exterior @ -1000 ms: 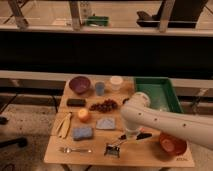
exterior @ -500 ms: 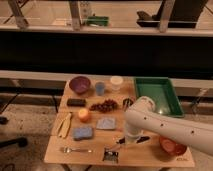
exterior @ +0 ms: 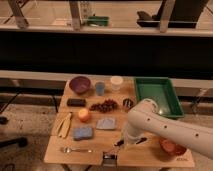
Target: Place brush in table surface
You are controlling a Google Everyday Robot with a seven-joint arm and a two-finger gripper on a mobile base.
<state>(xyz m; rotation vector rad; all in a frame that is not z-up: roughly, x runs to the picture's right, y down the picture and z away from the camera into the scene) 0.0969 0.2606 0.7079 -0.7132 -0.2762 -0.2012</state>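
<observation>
A: How do the jaws stand?
B: Clenched. The gripper [exterior: 131,141] is low over the front of the table surface [exterior: 150,155], mostly hidden behind the white arm [exterior: 165,127]; I cannot tell whether it grips anything.
A: And the brush [exterior: 114,151]?
B: Just left of the gripper, near the front edge, its black handle slanting up toward the arm and its squarish head toward the edge.
A: Around it?
B: A silver fork [exterior: 75,149] further left, a blue sponge [exterior: 83,132] and grey cloth [exterior: 106,123] behind, an orange bowl [exterior: 172,148] to the right, and the green tray [exterior: 159,95] at the back right.
</observation>
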